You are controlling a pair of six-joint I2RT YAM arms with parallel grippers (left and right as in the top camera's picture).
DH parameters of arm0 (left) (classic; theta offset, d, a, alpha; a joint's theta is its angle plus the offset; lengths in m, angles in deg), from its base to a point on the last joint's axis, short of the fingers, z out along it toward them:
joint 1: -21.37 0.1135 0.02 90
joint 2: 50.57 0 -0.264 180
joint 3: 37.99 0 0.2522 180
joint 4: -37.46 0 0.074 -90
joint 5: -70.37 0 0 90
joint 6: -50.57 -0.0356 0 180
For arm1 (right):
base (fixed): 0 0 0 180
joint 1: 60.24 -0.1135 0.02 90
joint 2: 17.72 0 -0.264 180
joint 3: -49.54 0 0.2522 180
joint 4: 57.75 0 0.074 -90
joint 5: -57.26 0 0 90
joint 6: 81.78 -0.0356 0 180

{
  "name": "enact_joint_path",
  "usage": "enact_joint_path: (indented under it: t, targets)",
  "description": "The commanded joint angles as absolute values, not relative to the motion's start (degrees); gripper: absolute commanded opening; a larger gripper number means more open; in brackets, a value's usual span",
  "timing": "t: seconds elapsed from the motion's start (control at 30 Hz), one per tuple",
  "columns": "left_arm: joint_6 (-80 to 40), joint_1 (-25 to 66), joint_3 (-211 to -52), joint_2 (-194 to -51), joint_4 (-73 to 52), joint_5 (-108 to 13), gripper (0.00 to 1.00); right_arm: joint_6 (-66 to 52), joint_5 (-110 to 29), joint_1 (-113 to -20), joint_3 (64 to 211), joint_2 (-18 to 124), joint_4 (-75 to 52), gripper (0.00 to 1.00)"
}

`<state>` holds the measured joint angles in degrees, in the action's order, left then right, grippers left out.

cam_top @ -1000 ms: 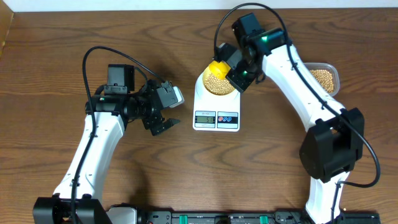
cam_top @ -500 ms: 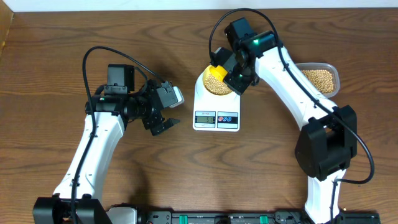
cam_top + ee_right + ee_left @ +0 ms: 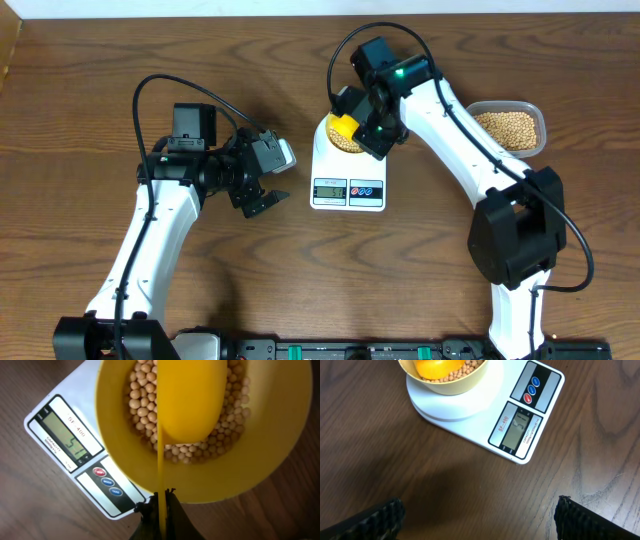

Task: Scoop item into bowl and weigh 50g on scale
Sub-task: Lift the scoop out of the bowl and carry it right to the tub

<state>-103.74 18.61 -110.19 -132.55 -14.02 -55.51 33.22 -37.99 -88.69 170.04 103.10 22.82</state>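
Observation:
The white scale (image 3: pixel 348 185) stands at the table's middle, with the pale-yellow bowl (image 3: pixel 340 146) on it. Tan beans (image 3: pixel 142 402) lie in the bowl. My right gripper (image 3: pixel 161 497) is shut on the handle of a bright yellow scoop (image 3: pixel 187 402), whose head is turned over above the beans in the bowl. In the overhead view the scoop (image 3: pixel 343 127) is over the bowl under the right gripper (image 3: pixel 372 128). My left gripper (image 3: pixel 262 197) is open and empty, left of the scale. The left wrist view shows the scale (image 3: pixel 525 420) and bowl (image 3: pixel 445 385) ahead.
A clear plastic tub (image 3: pixel 510 128) holding more beans stands at the right, behind the right arm. The scale's display (image 3: pixel 67 435) and buttons (image 3: pixel 107 481) face the table's front. The table is brown wood.
My right gripper has moved down with the scoop, and the scoop has tipped over the bowl. The left arm has not moved.

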Motion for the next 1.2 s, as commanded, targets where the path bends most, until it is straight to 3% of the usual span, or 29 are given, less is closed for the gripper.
enact_joint_path:
  t: [0.0, 0.67, 1.17]
  targets:
    - [-103.2, 18.8, -110.4, -131.8, -14.3, -56.4, 0.98, 34.0, -37.8, -89.6, 169.7, 103.8, 23.4, 0.01]
    - [-103.2, 18.8, -110.4, -131.8, -14.3, -56.4, 0.97, 32.2, -41.2, -87.5, 169.9, 103.8, 24.6, 0.01]
    - [-103.2, 18.8, -110.4, -131.8, -14.3, -56.4, 0.98, 32.0, -62.0, -79.9, 173.6, 103.7, 25.9, 0.01]
